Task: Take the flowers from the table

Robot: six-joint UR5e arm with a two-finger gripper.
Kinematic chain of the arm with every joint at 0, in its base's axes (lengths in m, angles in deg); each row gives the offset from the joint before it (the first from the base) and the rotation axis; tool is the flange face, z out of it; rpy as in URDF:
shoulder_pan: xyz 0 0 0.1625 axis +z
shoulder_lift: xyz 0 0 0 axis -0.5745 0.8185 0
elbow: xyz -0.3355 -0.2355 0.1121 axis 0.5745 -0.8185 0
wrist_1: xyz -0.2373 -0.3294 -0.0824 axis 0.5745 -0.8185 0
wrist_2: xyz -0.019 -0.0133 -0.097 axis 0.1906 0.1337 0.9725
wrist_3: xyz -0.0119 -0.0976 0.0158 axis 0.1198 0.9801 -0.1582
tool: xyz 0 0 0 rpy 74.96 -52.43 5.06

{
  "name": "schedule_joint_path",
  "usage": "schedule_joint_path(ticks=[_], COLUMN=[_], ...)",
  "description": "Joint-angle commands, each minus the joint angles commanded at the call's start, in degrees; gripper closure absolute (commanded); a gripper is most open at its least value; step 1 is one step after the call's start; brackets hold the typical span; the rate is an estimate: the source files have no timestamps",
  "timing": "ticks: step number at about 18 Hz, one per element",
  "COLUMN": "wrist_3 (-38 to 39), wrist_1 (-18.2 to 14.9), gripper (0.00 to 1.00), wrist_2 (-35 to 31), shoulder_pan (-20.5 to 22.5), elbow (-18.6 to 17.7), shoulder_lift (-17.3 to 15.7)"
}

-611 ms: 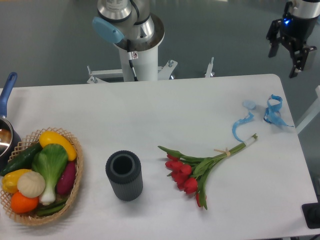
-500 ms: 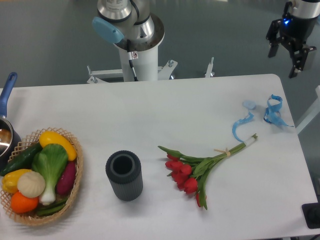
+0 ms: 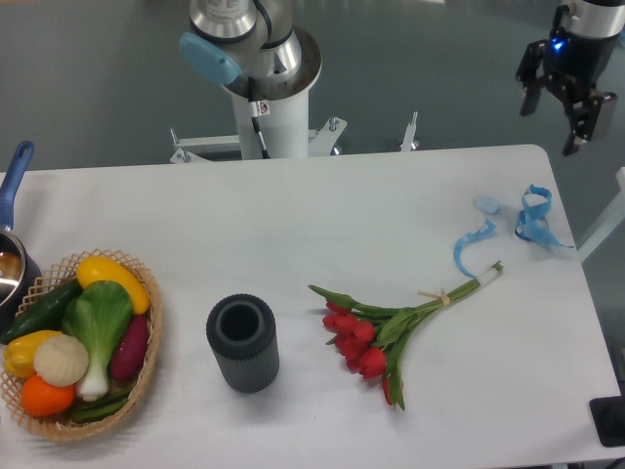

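1. The gripper point(image 3: 552, 119), at the 1 o'clock corner beyond the table point(image 3: 322, 215), hung with fingers spread, grasping nothing.
2. The flowers point(image 3: 391, 330) lay flat on the table toward 5 o'clock, stems pointing to 2 o'clock.
3. A curly blue ribbon point(image 3: 532, 226) lay just past the stem ends.

Camera: one fixed view, high, looking steeply down across the table point(image 3: 293, 215) toward the arm's base point(image 3: 264, 88).

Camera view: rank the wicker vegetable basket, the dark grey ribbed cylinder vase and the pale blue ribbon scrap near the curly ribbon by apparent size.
1. Wicker vegetable basket
2. Dark grey ribbed cylinder vase
3. Pale blue ribbon scrap
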Motion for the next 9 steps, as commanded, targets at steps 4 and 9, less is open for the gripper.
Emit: schedule_joint_path(ticks=[4,9], wrist_3=[12.54,16.95], wrist_1=[2.9,5.45], gripper=[0.0,0.0], wrist_2=[0.44,1.06], shoulder_pan=[-0.79,-5.7], elbow=[-1.77,-3.44], shoulder_lift=[-0.97,0.95])
